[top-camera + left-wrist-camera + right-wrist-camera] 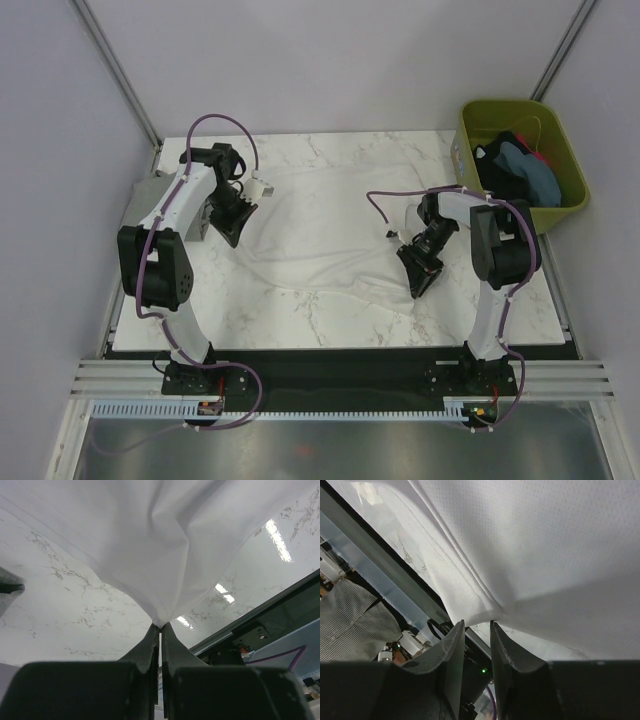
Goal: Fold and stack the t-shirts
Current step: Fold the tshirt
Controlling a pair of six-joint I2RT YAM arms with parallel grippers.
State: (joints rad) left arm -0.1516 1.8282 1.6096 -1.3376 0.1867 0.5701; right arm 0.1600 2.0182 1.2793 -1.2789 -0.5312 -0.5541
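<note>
Count: one large white cloth t-shirt (pixel 330 230) on the marble tabletop (pixel 250 310), one grey cloth shirt (pixel 148 195) at its 9 o'clock edge, and one dark (pixel 495 170) and one blue-teal shirt (pixel 535 175) in the olive-green plastic bin (pixel 548 216) at 2 o'clock. The white shirt lies mid-tabletop, its long axis running 10 to 4 o'clock; neck direction unclear. The left gripper (pixel 160 626) has its jaws pinched tight on the shirt's 10 o'clock end, and the right gripper (pixel 474 625) holds its jaws narrow on the hem at 4 o'clock.

t-shirt (pixel 320 225) on table (pixel 250 310), bin (pixel 466 125) far right
</note>
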